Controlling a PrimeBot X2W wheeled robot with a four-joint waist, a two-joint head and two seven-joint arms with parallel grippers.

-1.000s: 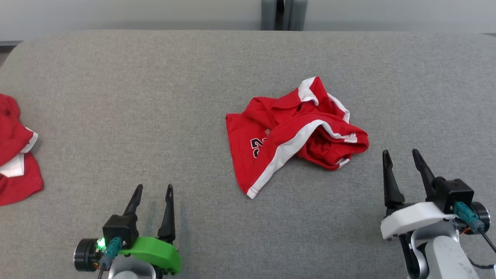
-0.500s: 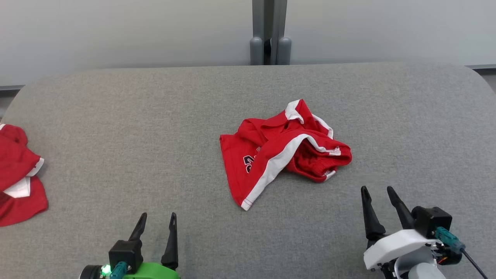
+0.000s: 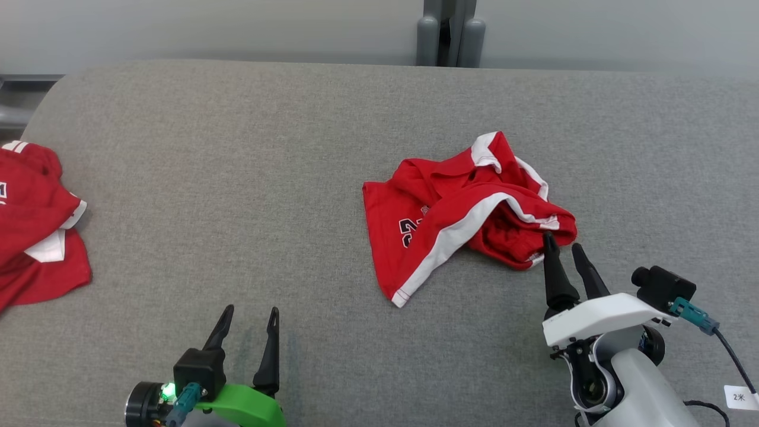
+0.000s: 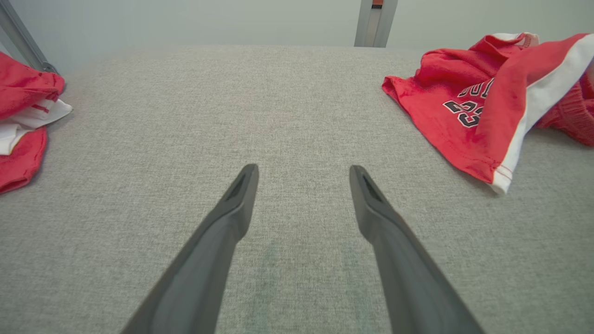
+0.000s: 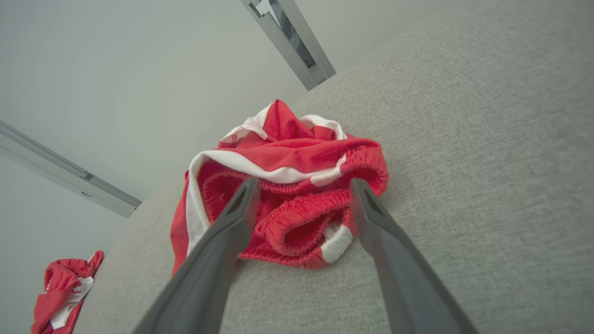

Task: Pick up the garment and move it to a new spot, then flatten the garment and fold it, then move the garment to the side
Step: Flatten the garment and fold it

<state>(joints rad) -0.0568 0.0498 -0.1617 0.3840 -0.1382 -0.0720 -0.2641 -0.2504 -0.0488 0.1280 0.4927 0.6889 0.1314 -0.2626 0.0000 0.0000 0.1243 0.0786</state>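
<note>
Two red pieces lie on the grey pad (image 3: pixel 237 148), so mind which one is yours. Far left, at the pad's edge: a spare red-and-white heap (image 3: pixel 35 219), well apart from both arms. Leave it.

Next, L gripper (image 3: pixel 251 309), low near the front edge, fingers spread wide w/ nothing between them, over bare pad. Its wrist view has the garment off to the upper right.

Centre-right: the garment (image 3: pixel 450 207). These are red shorts w/ a white side stripe and dark numerals, crumpled, one leg flap out toward front-left, and the elastic waistband (image 3: pixel 513 246) bunched at the right end.

R gripper (image 3: pixel 561 241) sits right at that bunched end, fingers apart. In its wrist view the waistband roll lies between the two fingers, not pinched. Can't tell whether the tips touch cloth.

Progress, as I judge it: nothing done yet, and this is the approach for the 1st pickup. Left to do: close on the waistband, lift, carry to a new spot, flatten, fold, then shift aside.
</note>
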